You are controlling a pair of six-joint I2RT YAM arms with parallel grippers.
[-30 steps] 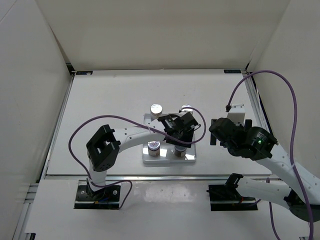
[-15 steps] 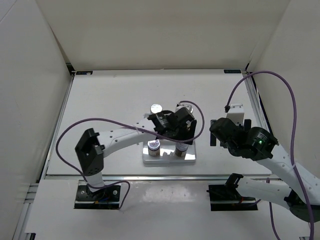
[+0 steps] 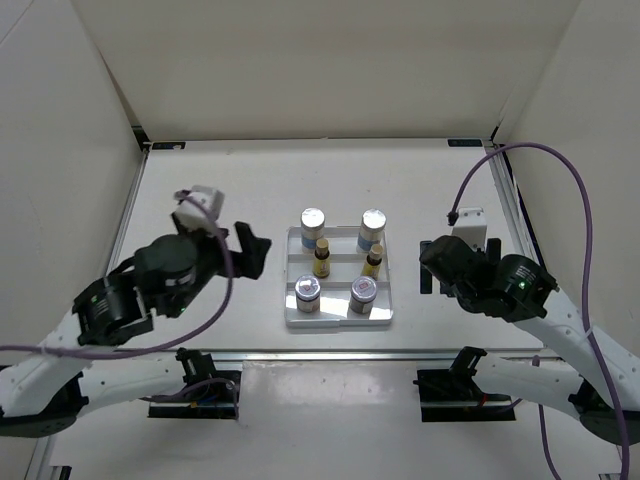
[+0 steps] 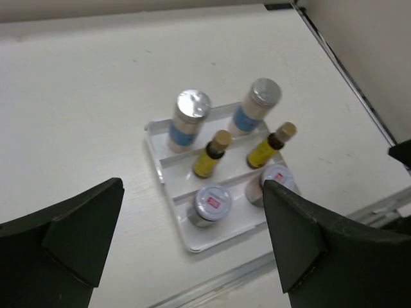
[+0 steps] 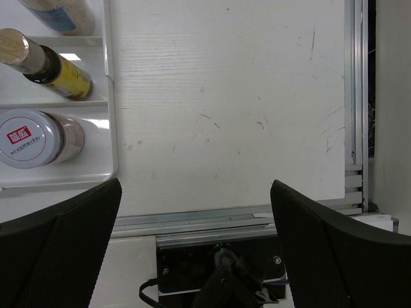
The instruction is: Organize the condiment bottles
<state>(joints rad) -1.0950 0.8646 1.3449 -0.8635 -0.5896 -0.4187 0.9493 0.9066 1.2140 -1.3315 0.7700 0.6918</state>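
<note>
White tray (image 3: 336, 318) holds six paired condiment bottles (image 3: 313, 222); left hand (image 4: 192, 189) and right hand (image 5: 196, 185), both spread empty, should park clear.

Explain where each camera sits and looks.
Top external: fixed above and behind, looking down on left arm, right arm and tray.
Left wrist: on the left arm, angled down at the tray; open left pincer shows.
Right wrist: on the right arm, facing table and tray corner; open right pincer shows.
Shared: all see the tray.
</note>
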